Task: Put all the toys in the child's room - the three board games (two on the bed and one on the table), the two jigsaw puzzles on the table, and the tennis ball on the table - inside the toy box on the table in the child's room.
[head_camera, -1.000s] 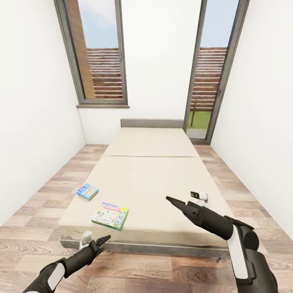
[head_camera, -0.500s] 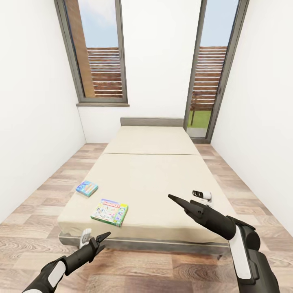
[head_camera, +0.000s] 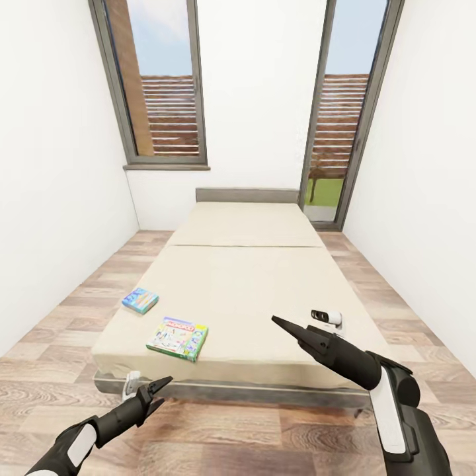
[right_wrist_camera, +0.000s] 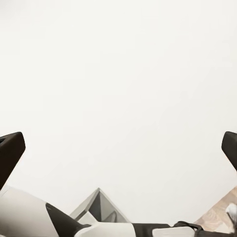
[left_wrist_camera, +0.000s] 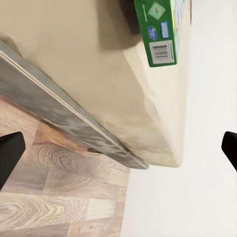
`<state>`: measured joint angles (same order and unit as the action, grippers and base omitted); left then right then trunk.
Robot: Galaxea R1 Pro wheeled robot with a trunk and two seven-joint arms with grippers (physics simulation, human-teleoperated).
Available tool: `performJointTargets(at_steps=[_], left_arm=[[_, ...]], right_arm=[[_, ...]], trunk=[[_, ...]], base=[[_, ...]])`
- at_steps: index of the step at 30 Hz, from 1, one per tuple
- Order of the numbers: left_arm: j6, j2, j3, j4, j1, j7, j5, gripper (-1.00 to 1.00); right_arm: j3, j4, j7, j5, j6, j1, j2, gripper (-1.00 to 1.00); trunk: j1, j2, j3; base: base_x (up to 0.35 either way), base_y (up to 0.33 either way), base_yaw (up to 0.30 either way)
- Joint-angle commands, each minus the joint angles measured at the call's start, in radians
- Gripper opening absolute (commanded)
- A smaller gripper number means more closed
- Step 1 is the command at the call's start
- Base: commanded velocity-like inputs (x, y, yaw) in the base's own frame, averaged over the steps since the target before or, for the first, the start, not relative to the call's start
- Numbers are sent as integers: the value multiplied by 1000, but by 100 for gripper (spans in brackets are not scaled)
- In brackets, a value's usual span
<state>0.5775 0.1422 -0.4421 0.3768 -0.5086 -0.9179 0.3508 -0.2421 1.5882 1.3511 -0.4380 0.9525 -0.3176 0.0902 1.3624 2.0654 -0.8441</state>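
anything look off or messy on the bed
Nothing damaged or spilled. Two board games lie loose on the bed near its foot: a blue one by the side edge and a green-edged one, each skewed to the mattress.

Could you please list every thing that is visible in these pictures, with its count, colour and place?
bed: one, beige mattress on dark grey frame, middle of the room, headboard at the far wall.
board games: two, on the bed near its left front corner; blue one farther back, green-edged one nearer the front edge.
windows: two, tall, dark frames, far wall.
floor: wood planks, around the bed.
walls: white.
left gripper: one, black, open, low before the bed's front edge.
right gripper: one, black, open, above the bed's right front part.
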Motion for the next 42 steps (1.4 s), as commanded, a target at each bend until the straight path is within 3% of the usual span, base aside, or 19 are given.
performJointTargets(at_steps=[1,6,13,22,31,38,42], left_arm=[[9,8,-3,-1,-1,-10,3,100],[10,20,-3,-2,-1,-28,2,100],[13,24,-3,-1,-1,-28,1,100],[9,22,-4,6,-1,-37,1,100],[11,21,-2,8,-1,-174,-1,100],[11,22,0,8,-1,-202,-1,100],[11,20,0,10,-1,-211,-1,100]], right_arm=[[1,-7,1,1,4,0,2,100],[15,-24,1,5,-4,0,4,100],[66,-31,-17,13,-9,-1,5,100],[77,-31,-39,15,-11,-1,4,100],[79,-31,-48,13,-23,-1,4,100],[77,-31,-50,11,-45,-1,2,100],[78,-31,-50,11,-48,-1,3,100]], trunk=[[4,8,-4],[23,43,-20],[50,92,-42],[84,155,-70],[119,218,-98],[146,267,-120],[146,267,-120]], base=[[0,0,0],[0,0,0],[0,0,0],[0,0,0],[0,0,0],[0,0,0],[0,0,0]])
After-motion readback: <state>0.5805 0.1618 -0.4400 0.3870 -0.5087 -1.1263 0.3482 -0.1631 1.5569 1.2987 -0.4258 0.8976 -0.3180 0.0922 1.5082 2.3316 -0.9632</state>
